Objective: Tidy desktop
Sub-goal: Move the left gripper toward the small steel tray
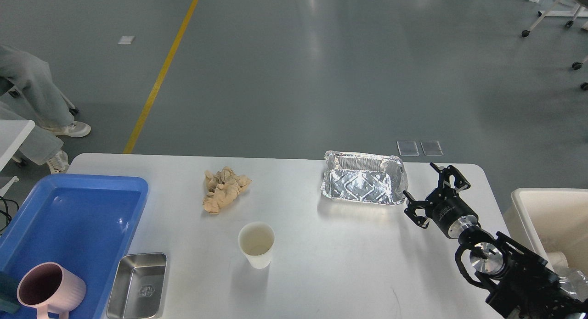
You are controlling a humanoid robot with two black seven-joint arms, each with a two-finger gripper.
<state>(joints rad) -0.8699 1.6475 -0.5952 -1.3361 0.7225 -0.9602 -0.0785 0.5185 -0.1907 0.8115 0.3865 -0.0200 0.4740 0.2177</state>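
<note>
The white desktop (321,264) fills the lower half of the head view. On it lie a crumpled brown paper wad (224,188), a white paper cup (256,244) standing upright, a shiny foil tray (364,183) and a small steel tray (138,286). My right gripper (432,193) is open and empty, just right of the foil tray, close to its right end. My left gripper is out of view.
A blue plastic tray (78,218) sits at the left edge, with a pink mug (48,289) in its near corner. A cream bin (551,218) stands beyond the desktop's right edge. A person's legs (32,103) are at the far left.
</note>
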